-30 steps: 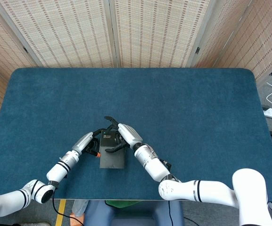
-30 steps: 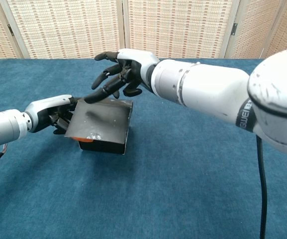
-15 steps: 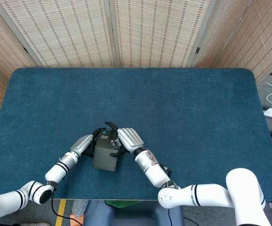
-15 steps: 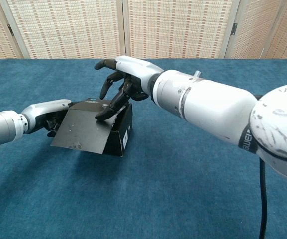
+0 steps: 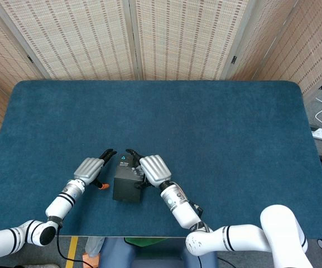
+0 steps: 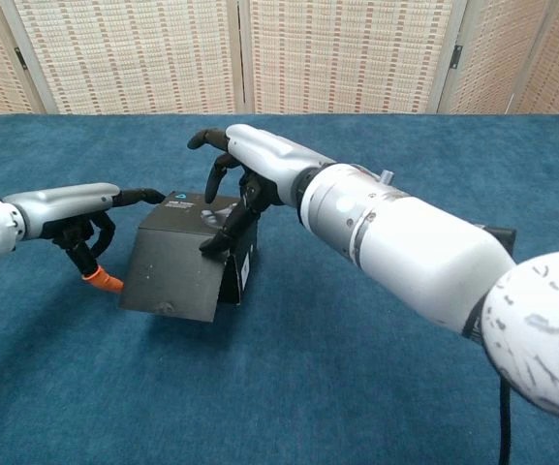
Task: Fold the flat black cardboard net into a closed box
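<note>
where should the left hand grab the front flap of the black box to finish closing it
Probably the free lower edge of the front flap, coming from the box's left, where the left hand hovers. The flap slants outward, leaving that edge exposed, while the right hand already presses on the top.

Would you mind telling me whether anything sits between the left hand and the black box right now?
Nothing visible does. The left hand hovers just beside the black box, fingertips nearly at its top corner, with only bare blue table below. The right hand already presses the box top.

No legible text, small white label on black box side, unreadable
</note>
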Tool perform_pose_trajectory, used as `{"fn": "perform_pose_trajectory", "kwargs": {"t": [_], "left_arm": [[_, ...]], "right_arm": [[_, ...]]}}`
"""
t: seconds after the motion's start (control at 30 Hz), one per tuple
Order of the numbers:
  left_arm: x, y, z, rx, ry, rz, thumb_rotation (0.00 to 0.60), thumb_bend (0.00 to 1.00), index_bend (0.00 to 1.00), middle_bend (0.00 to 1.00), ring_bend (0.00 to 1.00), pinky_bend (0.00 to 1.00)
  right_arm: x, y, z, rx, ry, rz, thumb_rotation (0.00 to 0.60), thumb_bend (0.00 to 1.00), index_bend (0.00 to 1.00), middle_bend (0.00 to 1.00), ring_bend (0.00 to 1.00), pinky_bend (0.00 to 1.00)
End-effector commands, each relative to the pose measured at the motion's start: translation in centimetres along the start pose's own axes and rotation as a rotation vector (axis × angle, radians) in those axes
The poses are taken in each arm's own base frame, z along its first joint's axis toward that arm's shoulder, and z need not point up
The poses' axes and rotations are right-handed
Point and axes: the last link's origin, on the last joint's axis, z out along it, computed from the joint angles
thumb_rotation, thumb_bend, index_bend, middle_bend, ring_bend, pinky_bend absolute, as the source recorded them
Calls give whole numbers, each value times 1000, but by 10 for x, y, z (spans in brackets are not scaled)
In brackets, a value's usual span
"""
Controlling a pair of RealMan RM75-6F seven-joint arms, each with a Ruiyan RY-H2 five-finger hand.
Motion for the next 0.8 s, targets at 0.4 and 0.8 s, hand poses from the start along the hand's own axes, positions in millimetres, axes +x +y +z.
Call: {"fn": "perform_pose_trajectory", "kwargs": {"t": [0.4,0.8], "left_arm": [[35,-16,-39,101,52,36,600,181,0,0,684,924],[49,-14,-46,79,53,-2,600,183,0,0,674,922]], "right_arm": [[-32,13,-1,69,108,-283,600,0,191,397,727,1000],[-56,32,-4,189,214,-510,600,68,449,562,763,1000]]}}
